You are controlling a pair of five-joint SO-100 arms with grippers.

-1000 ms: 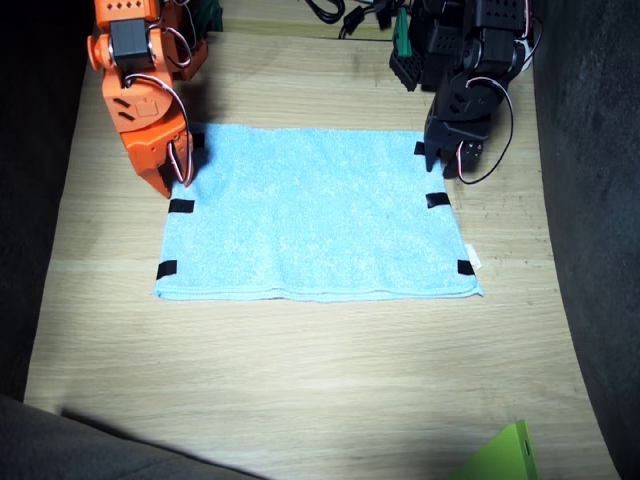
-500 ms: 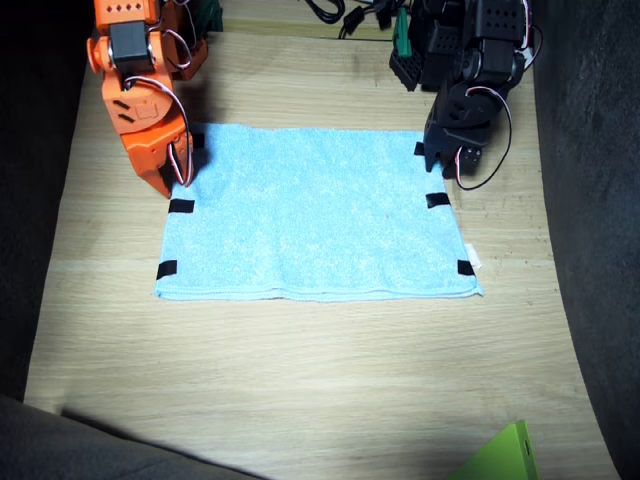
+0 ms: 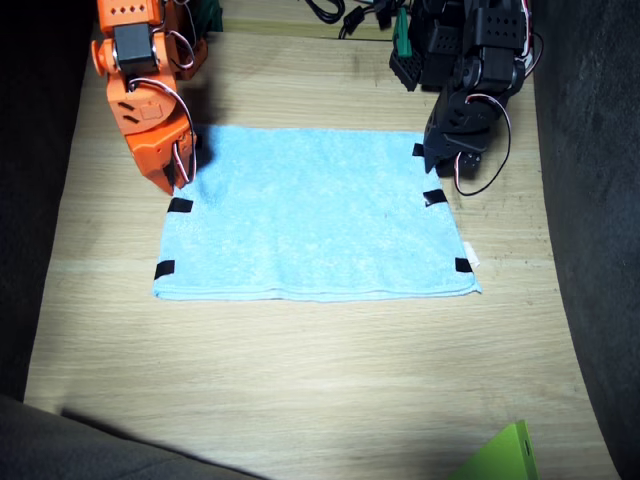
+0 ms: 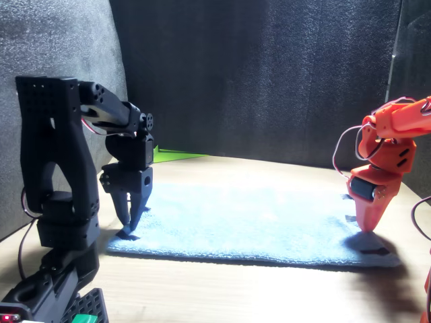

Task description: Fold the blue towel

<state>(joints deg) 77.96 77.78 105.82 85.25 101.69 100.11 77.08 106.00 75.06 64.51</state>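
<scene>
The blue towel point(image 3: 315, 215) lies flat and spread out on the wooden table, with black tape marks along both short edges and a small white tag point(image 3: 472, 258) at one corner. My right gripper point(image 3: 172, 183), orange, points down at the towel's short edge close to its far corner, its jaws together on the cloth. In the front view that right gripper point(image 4: 367, 227) looks like one closed wedge touching the blue towel point(image 4: 249, 222). My left gripper point(image 3: 437, 165), black, stands at the opposite short edge. Seen from the front, the left gripper point(image 4: 128, 231) has its tips meeting on the towel's edge.
Black arm bases and cables point(image 3: 440, 40) crowd the far table edge. A green object point(image 3: 505, 455) pokes in at the near corner. Dark foam walls point(image 4: 269, 74) close in the sides. Bare wood point(image 3: 300, 380) stretches in front of the towel.
Both grippers have shifted slightly toward the far side of the table. The towel's short edges have crept a few pixels with them; it still lies flat.
</scene>
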